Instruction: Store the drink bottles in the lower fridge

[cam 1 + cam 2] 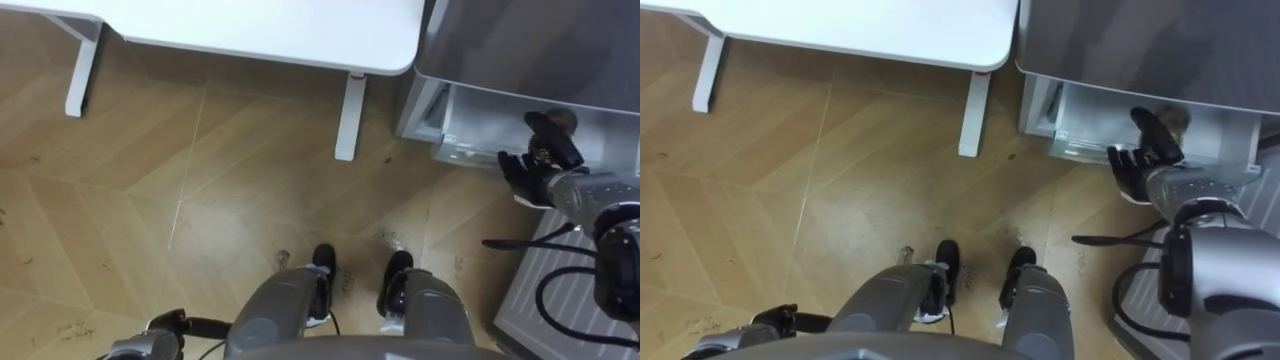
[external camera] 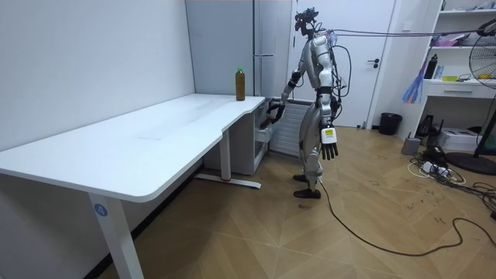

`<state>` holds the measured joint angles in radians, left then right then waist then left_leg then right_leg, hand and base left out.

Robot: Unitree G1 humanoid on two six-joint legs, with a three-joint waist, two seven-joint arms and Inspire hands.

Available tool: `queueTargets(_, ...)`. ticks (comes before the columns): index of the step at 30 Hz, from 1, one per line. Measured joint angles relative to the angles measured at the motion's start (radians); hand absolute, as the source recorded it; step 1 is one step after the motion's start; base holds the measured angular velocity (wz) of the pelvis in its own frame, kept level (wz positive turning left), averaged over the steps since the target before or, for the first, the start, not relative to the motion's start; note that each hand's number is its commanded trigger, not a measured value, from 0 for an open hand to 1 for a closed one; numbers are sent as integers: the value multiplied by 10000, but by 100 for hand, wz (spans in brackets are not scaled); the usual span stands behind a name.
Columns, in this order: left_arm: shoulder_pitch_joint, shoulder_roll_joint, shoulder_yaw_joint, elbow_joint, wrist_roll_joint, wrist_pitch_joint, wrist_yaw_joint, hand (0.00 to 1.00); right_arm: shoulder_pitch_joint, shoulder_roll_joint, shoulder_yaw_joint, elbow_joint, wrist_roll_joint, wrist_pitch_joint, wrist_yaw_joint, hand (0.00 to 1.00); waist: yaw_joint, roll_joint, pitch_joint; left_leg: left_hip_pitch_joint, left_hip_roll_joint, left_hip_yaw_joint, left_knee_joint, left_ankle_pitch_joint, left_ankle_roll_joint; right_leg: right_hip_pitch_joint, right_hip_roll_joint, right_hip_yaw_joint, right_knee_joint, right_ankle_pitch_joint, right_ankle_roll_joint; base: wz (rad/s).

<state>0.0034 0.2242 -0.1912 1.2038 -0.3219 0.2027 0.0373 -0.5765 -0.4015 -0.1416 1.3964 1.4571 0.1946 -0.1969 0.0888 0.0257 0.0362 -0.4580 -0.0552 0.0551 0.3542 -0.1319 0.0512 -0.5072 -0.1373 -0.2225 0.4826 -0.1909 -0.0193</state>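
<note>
Wood-floored room: the robot stands by the white desk [image 2: 155, 136] at the grey fridge [image 1: 530, 40], whose lower compartment [image 1: 470, 110] is open.
Its right hand [image 1: 528, 172] reaches into that compartment beside a dark, brown-topped bottle [image 1: 556, 122]; I cannot tell whether the fingers grip it. The left hand [image 2: 329, 147] hangs at its side, fingers loose and empty. A green-capped bottle [image 2: 240, 84] stands on the desk near the fridge. This looks like the placing step. Next, it should stand this bottle securely, then fetch the other.
</note>
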Motion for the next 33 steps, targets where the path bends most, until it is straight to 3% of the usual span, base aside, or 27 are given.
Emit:
queueTargets(9,1,3,-11,15,0,0,1,0,-74,-148,18,0,-4,-151,48,0,26,-76,-47,3,84,94,21,-1,-4,5,44,-11,-34,49,-66,-1)
queueTargets(33,2,132,-396,34,29,8,17,0,-77,-147,29,0,-7,-220,39,0,6,-79,-48,111,106,86,-37,-1,-4,172,35,-75,-206,126,-60,0)
